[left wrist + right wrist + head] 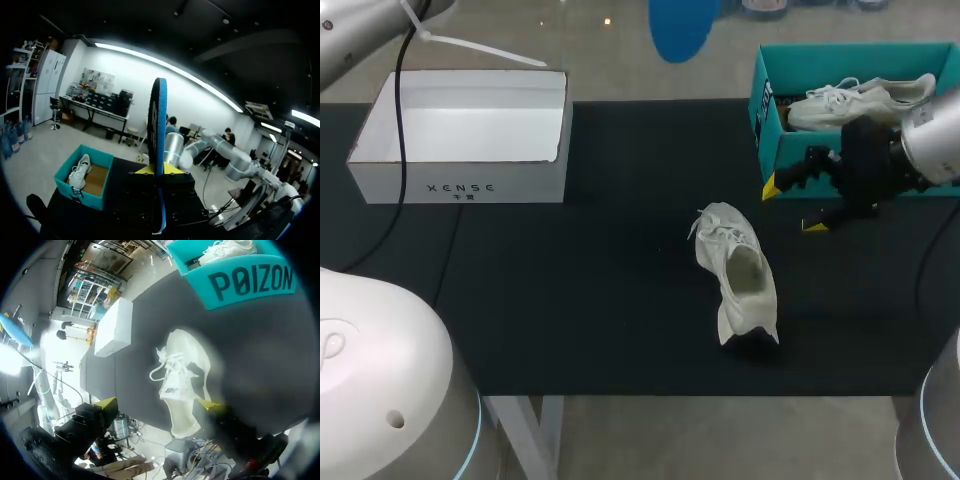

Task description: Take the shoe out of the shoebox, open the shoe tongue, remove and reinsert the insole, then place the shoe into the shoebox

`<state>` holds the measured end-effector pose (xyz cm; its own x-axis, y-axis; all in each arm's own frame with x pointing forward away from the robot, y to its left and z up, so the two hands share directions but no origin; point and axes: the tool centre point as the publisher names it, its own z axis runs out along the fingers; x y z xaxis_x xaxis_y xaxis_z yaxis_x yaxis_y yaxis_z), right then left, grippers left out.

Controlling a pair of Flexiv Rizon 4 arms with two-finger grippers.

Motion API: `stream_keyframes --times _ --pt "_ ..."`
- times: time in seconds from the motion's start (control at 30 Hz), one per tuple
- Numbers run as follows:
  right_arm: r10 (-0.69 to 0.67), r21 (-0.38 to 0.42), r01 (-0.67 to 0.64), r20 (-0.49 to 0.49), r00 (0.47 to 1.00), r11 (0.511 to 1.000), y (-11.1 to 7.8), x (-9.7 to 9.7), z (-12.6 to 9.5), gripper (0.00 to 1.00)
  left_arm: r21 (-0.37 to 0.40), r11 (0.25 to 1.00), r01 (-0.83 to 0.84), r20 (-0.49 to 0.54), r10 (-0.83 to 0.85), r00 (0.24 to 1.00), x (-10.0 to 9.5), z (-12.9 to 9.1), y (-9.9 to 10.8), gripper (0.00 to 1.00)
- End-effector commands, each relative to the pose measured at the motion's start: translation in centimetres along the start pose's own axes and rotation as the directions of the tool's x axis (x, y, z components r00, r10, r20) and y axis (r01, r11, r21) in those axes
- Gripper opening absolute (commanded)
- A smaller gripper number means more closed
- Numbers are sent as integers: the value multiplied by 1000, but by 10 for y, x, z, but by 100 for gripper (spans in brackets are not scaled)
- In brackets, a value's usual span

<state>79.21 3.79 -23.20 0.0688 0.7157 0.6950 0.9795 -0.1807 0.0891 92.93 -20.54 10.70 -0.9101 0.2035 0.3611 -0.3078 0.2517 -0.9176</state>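
Shoe (735,265) near right claw (792,206), insole (159,125) in left claw (156,171)

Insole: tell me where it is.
The blue insole is clamped edge-on in the left gripper, held up between the white box and teal shoebox in the head view.

One shoe (738,272) lies on the tabletop (570,300), right of the middle. Behind it, at the far right, stands the shoebox (767,120) with a second shoe (860,100) inside. The right pincer (792,206) hangs just before this shoebox. An open box (460,185) stands far left. The left pincer (159,171) grips the insole (682,25) above the far edge.
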Motion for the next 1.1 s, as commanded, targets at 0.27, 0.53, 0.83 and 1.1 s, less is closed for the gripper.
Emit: stream_keyframes --times 0.27,0.53,0.83,1.1 --pt "399 524 -76 -537 743 848 12 15 -21 100 -1 1000 -1 -2 1 1000 -1 0 0 0" --pt "445 584 -28 -586 677 812 11 35 -30 100 -1 1000 -1 -2 1 1000 -1 0 0 0" --pt "412 552 2 -625 663 834 5 83 -41 100 -1 1000 -1 -2 1 1000 -1 0 0 0" --pt "403 532 -10 -630 664 847 8 110 -45 100 -1 1000 -1 -2 1 1000 -1 0 0 0"
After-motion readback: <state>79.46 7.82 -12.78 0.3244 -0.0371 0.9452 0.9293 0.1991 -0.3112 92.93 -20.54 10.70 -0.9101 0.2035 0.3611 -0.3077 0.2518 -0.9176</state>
